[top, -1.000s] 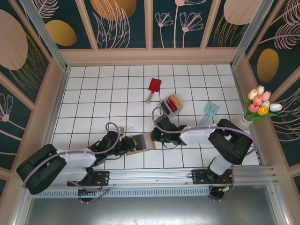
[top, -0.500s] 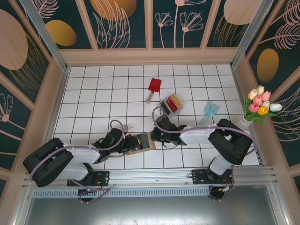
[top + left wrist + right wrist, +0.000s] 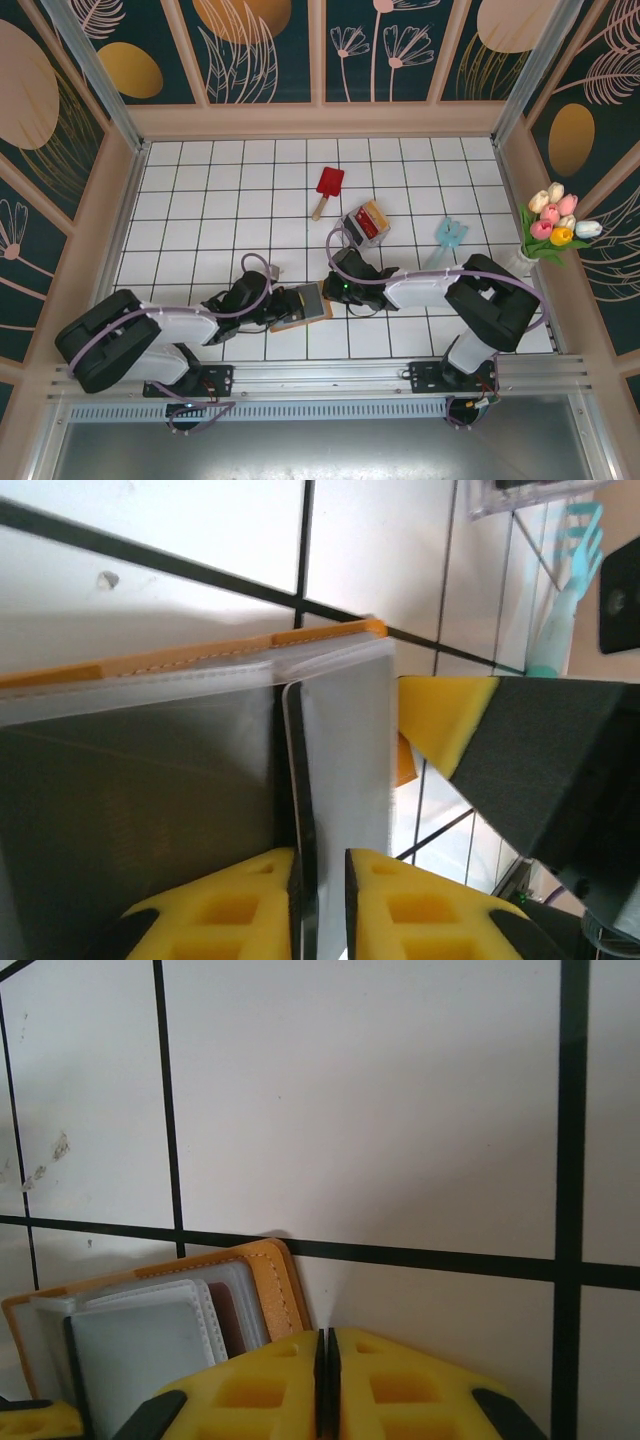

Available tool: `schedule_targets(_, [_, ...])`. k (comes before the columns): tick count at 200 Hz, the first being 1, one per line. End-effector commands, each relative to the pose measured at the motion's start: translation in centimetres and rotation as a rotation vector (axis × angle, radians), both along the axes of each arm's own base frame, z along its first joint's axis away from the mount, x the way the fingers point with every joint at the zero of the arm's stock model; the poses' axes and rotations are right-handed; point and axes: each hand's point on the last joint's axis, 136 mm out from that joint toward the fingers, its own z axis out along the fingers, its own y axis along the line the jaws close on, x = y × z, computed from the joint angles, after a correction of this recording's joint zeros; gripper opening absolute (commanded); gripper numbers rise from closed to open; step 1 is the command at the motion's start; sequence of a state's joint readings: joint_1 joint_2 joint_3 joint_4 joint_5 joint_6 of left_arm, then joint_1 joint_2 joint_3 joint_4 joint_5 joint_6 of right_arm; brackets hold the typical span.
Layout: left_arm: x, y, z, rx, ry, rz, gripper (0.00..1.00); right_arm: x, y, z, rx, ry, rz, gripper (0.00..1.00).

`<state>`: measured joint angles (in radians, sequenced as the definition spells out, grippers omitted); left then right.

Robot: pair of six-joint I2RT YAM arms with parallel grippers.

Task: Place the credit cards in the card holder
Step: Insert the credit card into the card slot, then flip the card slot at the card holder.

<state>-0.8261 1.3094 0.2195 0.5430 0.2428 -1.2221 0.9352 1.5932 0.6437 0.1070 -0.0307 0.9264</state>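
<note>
Two robot arms meet low over the near middle of the white tiled table [image 3: 200, 200], one from each side of a small square orange-tan leather-look card holder [image 3: 300, 306] that lies open and flat on the tiles.

The left gripper [image 3: 277, 300] is over the middle of the card holder. In the left wrist view its yellow fingers [image 3: 225, 905] are a little open around a thin dark credit card [image 3: 305, 820], seen edge-on. The card runs forward from the pads and lies along the edge of a clear inner pocket of the card holder [image 3: 340, 730]. How far it sits inside the pocket, I cannot tell.

The right gripper [image 3: 331, 290] is at the card holder's right edge. In the right wrist view its yellow fingers [image 3: 250, 1390] are nearly closed, with nothing between them. The card holder's stitched orange corner [image 3: 270, 1285] lies just to their left. From the left wrist camera one of these fingers appears to touch that same edge.

Farther off, to the right of centre, stands a clear plastic box [image 3: 366, 222] holding more credit cards in red and yellow. A red paddle with a wooden handle [image 3: 328, 186] lies just beyond it to the left. A pale blue fork-shaped tool [image 3: 450, 232] lies to the right, and a bunch of tulips [image 3: 556, 222] stands at the right wall.
</note>
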Motion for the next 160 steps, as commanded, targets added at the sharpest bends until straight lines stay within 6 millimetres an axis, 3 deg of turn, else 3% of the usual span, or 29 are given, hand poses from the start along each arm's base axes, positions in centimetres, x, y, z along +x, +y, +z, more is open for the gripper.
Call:
schedule_targets(1, [0.2, 1.4, 0.3, 0.07, -0.036, 0.036, 0.32, -0.6, -2.3, -0.7, -0.102, 0.018, -0.033, 0.15])
schedule_targets(51, [0.3, 4.3, 2.3, 0.103, -0.109, 0.125, 0.5, 1.1, -1.9, 4.6, -0.064, -0.134, -0.019, 0.22])
schedule_targets(82, [0.3, 6.4, 1.9, 0.179, -0.106, 0.188, 0.52, -0.2, 2.0, 7.1, 0.089, -0.156, 0.131, 0.22])
schedule_targets(122, [0.2, 7.2, 0.5, 0.255, -0.047, 0.21, 0.59, -2.6, 6.6, 5.9, 0.137, -0.081, 0.286, 0.18])
schedule_targets(142, [0.2, 7.9, -0.1, 0.286, -0.03, 0.232, 0.63, -2.8, 6.6, 3.7, 0.08, -0.03, 0.279, 0.16])
schedule_targets(160, [0.1, 7.9, -0.7, 0.279, -0.021, 0.231, 0.64, -2.7, 5.4, 1.7, 0.007, 0.005, 0.241, 0.15])
